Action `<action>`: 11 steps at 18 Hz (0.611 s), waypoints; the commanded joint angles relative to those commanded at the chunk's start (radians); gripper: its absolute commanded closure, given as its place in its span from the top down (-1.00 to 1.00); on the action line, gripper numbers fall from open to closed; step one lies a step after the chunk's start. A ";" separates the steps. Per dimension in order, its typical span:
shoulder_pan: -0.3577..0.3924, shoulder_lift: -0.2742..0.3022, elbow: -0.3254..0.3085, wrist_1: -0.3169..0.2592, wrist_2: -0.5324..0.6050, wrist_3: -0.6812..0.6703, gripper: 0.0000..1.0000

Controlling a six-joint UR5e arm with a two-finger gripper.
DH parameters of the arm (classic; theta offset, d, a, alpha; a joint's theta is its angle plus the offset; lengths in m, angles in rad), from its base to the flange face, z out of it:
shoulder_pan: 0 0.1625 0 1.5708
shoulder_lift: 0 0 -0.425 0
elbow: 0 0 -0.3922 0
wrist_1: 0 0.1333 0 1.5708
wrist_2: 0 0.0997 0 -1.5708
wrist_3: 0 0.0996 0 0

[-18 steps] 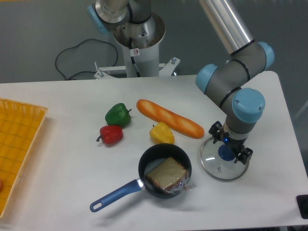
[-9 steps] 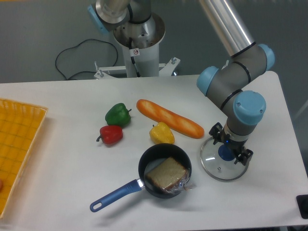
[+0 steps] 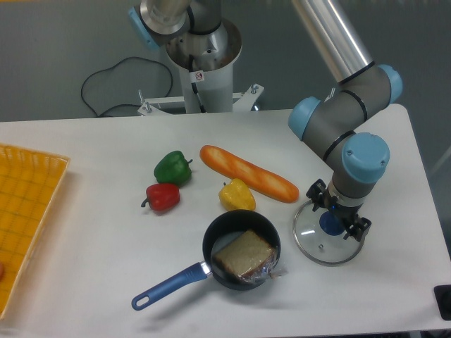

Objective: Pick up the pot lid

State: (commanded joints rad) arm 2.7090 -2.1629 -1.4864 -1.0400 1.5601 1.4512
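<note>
My gripper (image 3: 338, 210) is low over the right side of the table, pointing down at the pot lid. Its two fingers stand apart, so it is open. The round, clear lid (image 3: 313, 248) lies flat, with a thin rim and a blue knob (image 3: 331, 224) at its middle. In this view the knob shows between and slightly in front of the fingertips; whether either finger touches it I cannot tell. The gripper covers the lid's back right part.
Left of the lid stands a black pan (image 3: 215, 235) with a blue handle (image 3: 171, 285), holding a brown block (image 3: 244, 254) in clear wrap. Behind are a yellow pepper (image 3: 237, 196), a long orange item (image 3: 246, 171), a green pepper (image 3: 173, 169) and a red one (image 3: 163, 197). A yellow crate (image 3: 28, 218) is far left.
The arm and gripper body have shifted very slightly right and down in the view since the earliest frame. The lid and other objects have stayed where they were.
</note>
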 joint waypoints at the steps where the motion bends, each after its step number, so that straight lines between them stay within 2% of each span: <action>1: 0.000 0.002 0.000 0.000 0.000 -0.002 1.00; 4: 0.000 0.009 -0.002 0.000 -0.002 -0.003 1.00; 11: 0.002 -0.015 0.005 0.000 0.003 -0.034 1.00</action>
State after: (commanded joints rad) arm 2.7105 -2.1782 -1.4818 -1.0400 1.5631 1.4174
